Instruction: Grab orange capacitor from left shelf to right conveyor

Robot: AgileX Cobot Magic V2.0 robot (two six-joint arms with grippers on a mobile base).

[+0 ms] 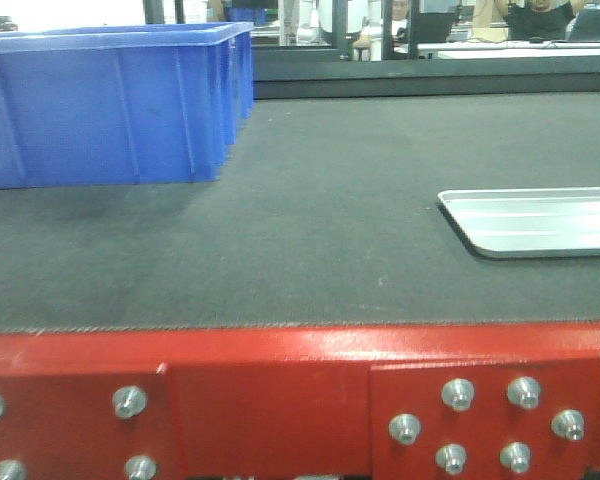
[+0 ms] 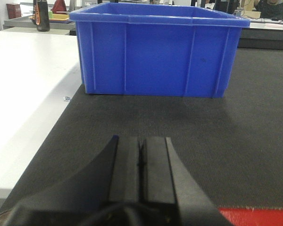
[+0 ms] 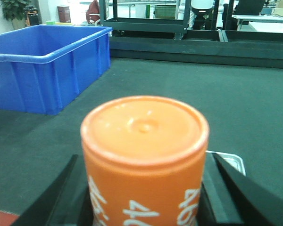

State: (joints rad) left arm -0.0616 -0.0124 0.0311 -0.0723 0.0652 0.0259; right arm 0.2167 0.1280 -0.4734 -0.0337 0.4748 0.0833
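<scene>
Orange capacitor held in front of the grey belt (image 1: 310, 220), still to be set down.
Lower onto the bare stretch between blue bin (image 1: 110, 100) and silver tray (image 1: 540, 225); keep orange capacitor (image 3: 145, 141) upright, pinched in right tool (image 3: 146, 197), until seated; leave left tool (image 2: 141, 155) pressed together, empty.

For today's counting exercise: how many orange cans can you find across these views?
1. The orange can is gripped in the right tool, in front of the grey belt. Others may be hidden inside the blue bin, whose floor is not shown.

The jaws are matte black, broad and wedge-shaped.
</scene>
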